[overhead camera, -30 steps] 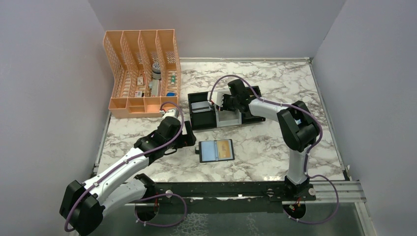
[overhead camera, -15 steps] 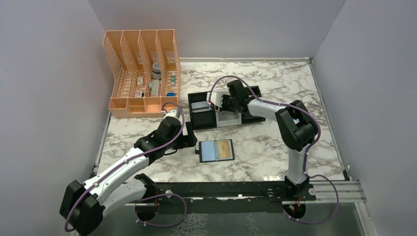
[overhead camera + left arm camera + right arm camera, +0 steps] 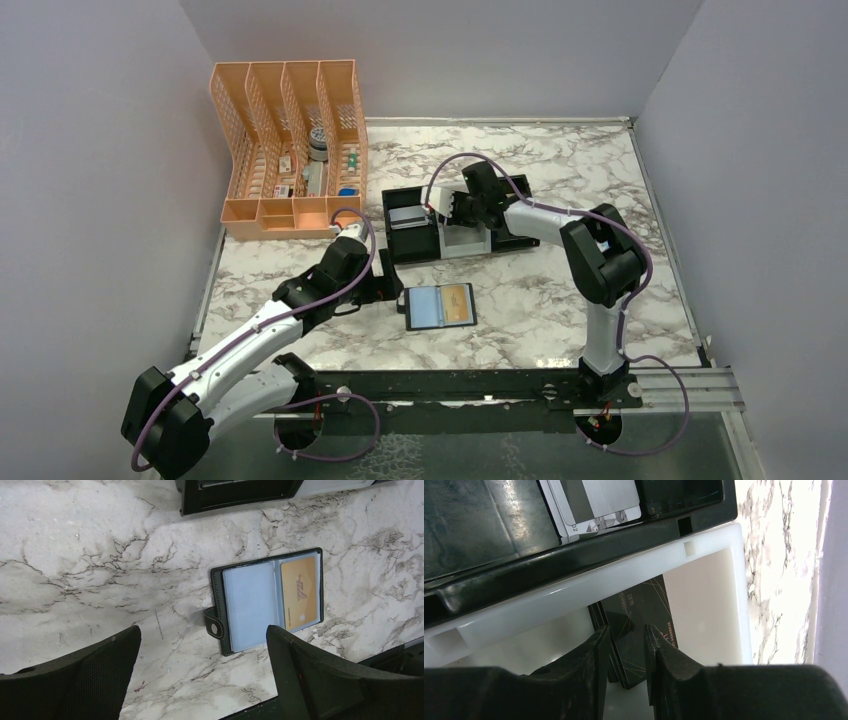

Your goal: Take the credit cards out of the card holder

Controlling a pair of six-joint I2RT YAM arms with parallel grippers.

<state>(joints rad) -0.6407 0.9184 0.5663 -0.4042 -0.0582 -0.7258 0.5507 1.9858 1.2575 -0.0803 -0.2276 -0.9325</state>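
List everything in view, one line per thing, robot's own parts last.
table: one, white marble with grey veins, under everything.
organizer: one, peach, far left of the table; the small items inside are too small to name.
black trays: two, mid-table, one on each side of the white tray.
white tray: one, white, between the black trays.
light grey card: one, perhaps another beneath, in the left black tray.
dark card: one seen, black, in the white tray.
card holder: one, black with blue-grey lining, lying open near the front.
gold card: one, in the holder's right pocket.
left gripper: black, wide open, beside the holder.
right gripper: black, narrowly open over the dark card.
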